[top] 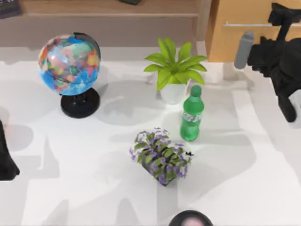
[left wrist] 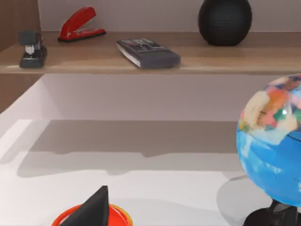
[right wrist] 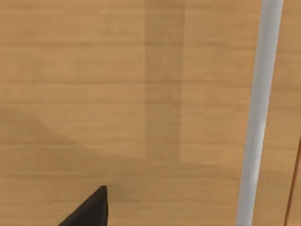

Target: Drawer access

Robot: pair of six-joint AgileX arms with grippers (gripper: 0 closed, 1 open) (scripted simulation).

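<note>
Top view showed the drawer (top: 244, 33) at the bench's (top: 70, 179) far right, shut. The right hand (top: 281, 21) sat by its handle (top: 244, 24), probably to pull; I couldn't tell its grip. The left hand (top: 7, 160) rested at the left edge.

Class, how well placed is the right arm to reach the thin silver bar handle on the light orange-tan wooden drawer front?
Probably yes. The right gripper is up at the drawer in the top view, and the right wrist view shows the silver bar handle close ahead on the wooden front, with nothing between them.
</note>
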